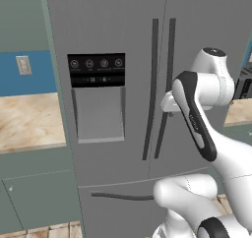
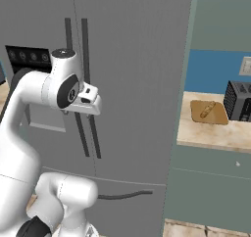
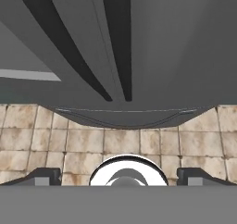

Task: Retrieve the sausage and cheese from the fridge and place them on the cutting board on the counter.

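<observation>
Fridge [image 1: 123,30] doors are standing shut, so sausage and cheese are lying unseen behind them. Gripper [image 2: 93,101], jaws released wide and grasping nothing, is hovering just before the two vertical handles [image 1: 162,84]. Advisably, it should close squarely around one handle only. At 3 o'clock in the right base view, the cutting board [image 2: 218,114] is waiting on the counter [image 2: 211,133], touching the toaster [image 2: 239,101], bearing a pale stick.

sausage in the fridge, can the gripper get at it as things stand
Probably not yet. Both doors of the fridge are shut, so whatever is inside is closed off. The gripper is open and close to the two door handles, which nothing blocks.
</observation>
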